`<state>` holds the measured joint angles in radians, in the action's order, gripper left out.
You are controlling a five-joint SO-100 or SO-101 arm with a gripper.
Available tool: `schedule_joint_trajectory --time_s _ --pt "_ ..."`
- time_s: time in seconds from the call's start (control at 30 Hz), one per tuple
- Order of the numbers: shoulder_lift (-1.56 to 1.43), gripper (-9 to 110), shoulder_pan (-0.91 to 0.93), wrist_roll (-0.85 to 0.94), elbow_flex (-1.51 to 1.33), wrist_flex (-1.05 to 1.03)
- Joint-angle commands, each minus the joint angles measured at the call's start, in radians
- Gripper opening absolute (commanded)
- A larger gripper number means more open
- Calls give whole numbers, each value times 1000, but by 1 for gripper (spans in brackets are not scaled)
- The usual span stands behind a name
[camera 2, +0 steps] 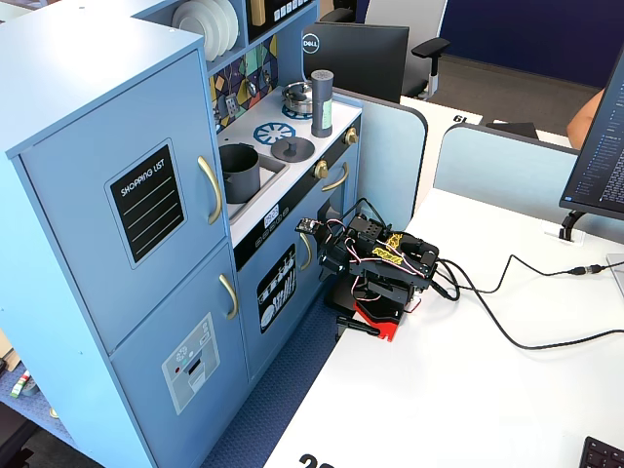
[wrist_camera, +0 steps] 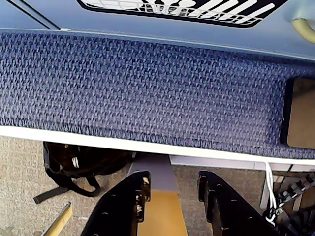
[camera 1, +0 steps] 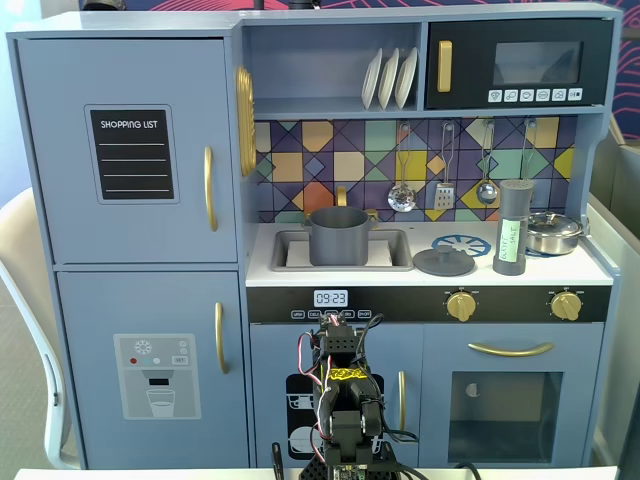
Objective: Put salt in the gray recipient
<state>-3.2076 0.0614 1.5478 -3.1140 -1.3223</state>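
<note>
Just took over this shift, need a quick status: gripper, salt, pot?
Gripper open, empty, arm folded low. Salt upright on the counter, untouched. Gray pot in the sink, open top. Loose lid lies between them.

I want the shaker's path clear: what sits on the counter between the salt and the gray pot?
In a fixed view, the flat dark lid with a knob lies between the salt and the gray pot, which stands in the sink.

Dark gray pot (camera 1: pixel 337 235), gray shaker (camera 1: pixel 512 228) with pale green label, multicoloured geometric backsplash (camera 1: pixel 330 150), black fingers (wrist_camera: pixel 123 206)
</note>
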Motion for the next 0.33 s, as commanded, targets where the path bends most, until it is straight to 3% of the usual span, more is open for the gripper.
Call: schedule_joint_trajectory --time_s 0.0,0.3 --pt "-12 5 12 -17 -2 -6" --pt "-12 6 12 -17 -2 -6"
